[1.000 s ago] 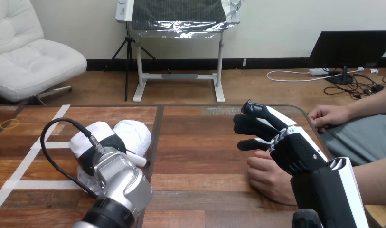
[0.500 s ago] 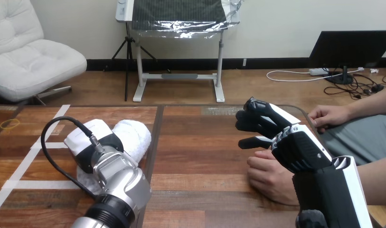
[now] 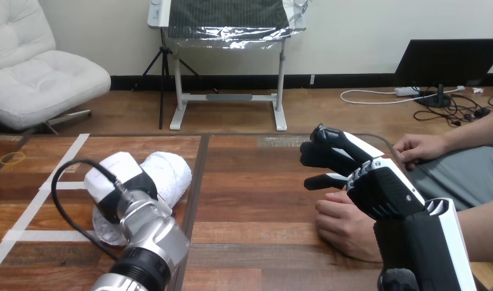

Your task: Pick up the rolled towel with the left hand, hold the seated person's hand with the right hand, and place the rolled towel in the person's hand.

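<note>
The white rolled towel [image 3: 171, 172] lies on the left half of the wooden table [image 3: 256, 188], its middle covered by my left hand [image 3: 113, 182]. The hand's white-and-black back faces up and sits directly over the towel; a bit of white cloth shows below the wrist. My right hand [image 3: 344, 162] hovers at the right with its fingers stretched forward and thumb out, open, just above and beyond the person's hand [image 3: 344, 223]. That hand rests loosely closed on the table; I see no finger of mine curled round it.
The person's other hand [image 3: 421, 148] rests at the table's far right edge. White tape lines [image 3: 46, 185] cross the left part of the table, and a yellow rubber band [image 3: 13, 158] lies at the far left.
My left hand has shifted left and turned over the towel, and the finger seen beside the towel a second ago is now hidden. The right hand rose slightly, then stayed.
</note>
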### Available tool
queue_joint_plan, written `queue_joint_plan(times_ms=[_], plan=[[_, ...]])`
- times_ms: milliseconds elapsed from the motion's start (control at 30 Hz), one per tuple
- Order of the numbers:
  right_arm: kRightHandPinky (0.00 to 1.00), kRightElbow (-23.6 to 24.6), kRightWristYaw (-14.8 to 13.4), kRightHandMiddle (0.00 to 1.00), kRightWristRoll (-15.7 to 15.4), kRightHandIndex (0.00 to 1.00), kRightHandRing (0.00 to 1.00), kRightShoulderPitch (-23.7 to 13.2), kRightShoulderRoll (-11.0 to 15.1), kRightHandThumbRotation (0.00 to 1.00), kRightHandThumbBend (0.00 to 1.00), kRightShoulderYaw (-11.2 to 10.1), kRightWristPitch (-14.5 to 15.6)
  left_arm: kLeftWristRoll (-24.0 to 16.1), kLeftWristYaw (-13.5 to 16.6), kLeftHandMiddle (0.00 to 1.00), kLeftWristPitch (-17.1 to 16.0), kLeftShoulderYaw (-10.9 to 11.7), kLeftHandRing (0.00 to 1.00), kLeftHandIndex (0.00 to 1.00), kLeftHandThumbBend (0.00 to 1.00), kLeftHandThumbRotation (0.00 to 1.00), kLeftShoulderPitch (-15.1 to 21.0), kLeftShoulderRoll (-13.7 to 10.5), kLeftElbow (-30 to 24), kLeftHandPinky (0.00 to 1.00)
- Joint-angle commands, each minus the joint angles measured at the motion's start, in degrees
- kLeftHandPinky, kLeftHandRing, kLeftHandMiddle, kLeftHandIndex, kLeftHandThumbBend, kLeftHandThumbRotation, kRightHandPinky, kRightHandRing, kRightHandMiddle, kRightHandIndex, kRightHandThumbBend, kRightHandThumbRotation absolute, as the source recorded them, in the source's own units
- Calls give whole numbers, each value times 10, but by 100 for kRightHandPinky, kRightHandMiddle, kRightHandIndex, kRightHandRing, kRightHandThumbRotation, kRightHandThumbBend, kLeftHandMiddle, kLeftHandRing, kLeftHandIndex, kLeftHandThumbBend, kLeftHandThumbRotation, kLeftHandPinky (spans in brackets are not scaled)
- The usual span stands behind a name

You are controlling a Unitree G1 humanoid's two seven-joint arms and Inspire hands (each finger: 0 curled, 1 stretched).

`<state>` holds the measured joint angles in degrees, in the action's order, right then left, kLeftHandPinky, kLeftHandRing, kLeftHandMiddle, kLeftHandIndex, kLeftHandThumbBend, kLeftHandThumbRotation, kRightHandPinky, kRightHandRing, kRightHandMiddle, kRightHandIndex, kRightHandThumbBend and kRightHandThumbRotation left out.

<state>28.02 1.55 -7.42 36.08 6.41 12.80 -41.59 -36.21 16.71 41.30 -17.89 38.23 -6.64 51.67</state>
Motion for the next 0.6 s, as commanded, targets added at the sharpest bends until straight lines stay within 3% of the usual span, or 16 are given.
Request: queue_joint_plan(times_ms=[0, 67, 233, 567], plan=[[62, 15, -7, 77, 2, 80, 74, -23, -14, 100, 90, -1, -16, 16, 33, 65, -46, 14, 48, 72, 86, 0, 50, -6, 45, 30], [62, 15, -7, 77, 4, 80, 74, -23, -14, 100, 90, 0, -17, 25, 42, 61, -68, 19, 43, 69, 83, 0, 50, -7, 56, 28], [62, 17, -5, 77, 8, 80, 74, -22, -11, 100, 90, 2, -17, 30, 39, 48, -104, 10, 34, 61, 78, 0, 52, -16, 82, 23], [61, 16, -5, 77, 8, 80, 73, -19, -10, 100, 90, -2, -20, 49, 51, 40, -150, 13, 30, 54, 73, 0, 47, -21, 99, 21]])
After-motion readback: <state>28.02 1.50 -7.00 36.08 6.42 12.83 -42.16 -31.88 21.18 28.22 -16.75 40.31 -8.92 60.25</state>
